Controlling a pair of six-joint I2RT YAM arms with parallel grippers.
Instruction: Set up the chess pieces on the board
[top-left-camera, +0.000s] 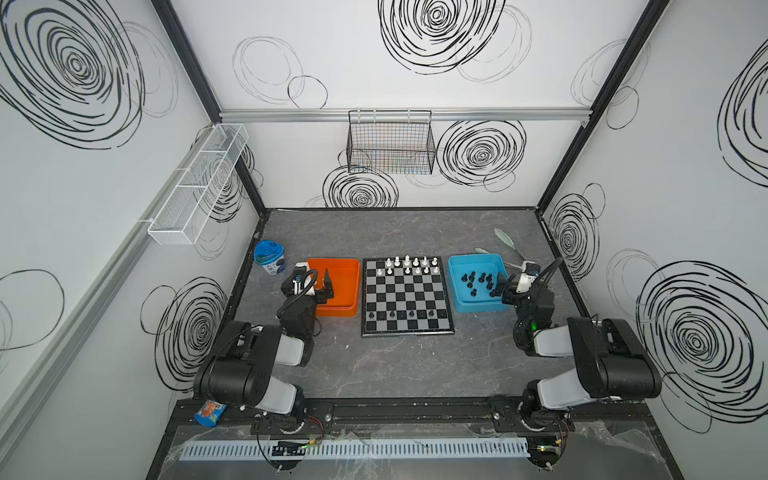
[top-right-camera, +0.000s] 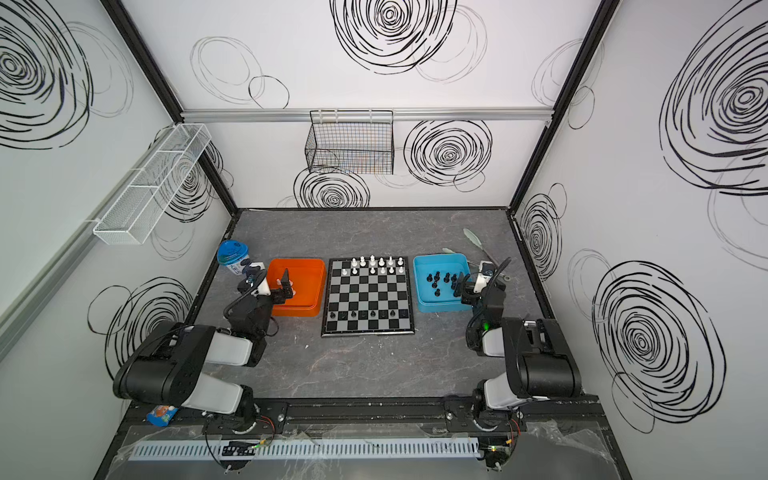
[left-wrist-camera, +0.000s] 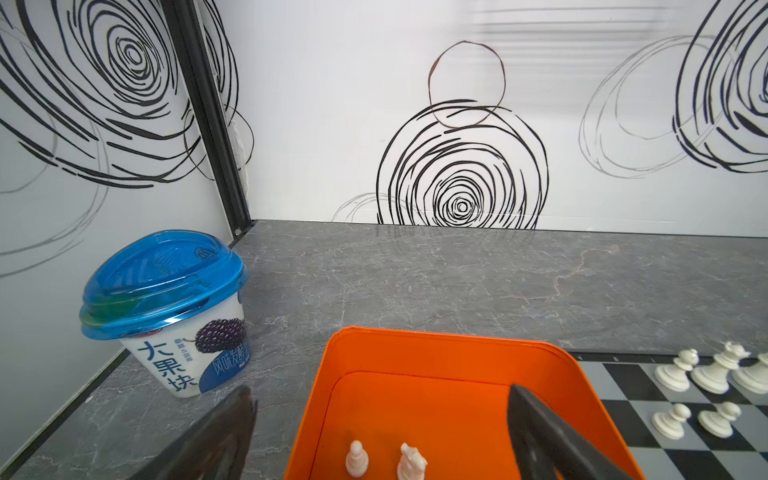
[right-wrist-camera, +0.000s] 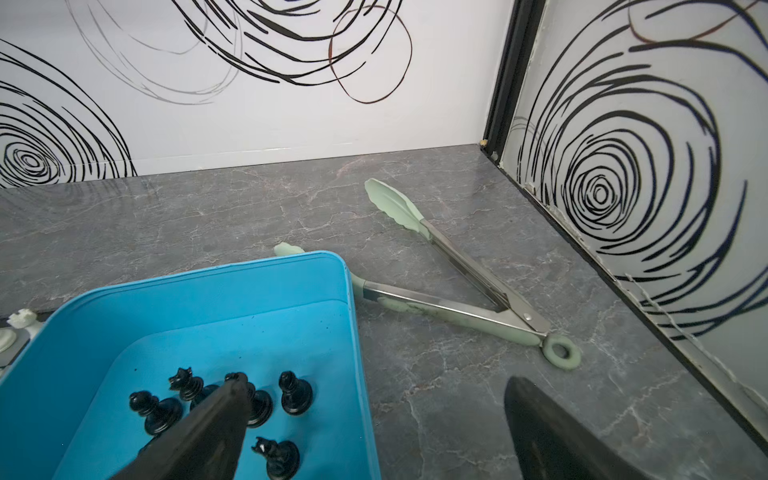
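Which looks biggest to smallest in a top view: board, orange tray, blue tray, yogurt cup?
1. board
2. orange tray and blue tray: too alike to rank
3. yogurt cup

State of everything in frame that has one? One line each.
Left pincer: open, astride orange plastic tray's wall.
Right pincer: open, astride blue plastic tray's wall.
Blue-lidded white yogurt cup: upright, lid on.
Mint-green steel tongs: lying open.
Black-and-grey checkered chessboard: partly set.
White plastic chessmen in orange tray: two, upright.
Black plastic chessmen in blue tray: upright.
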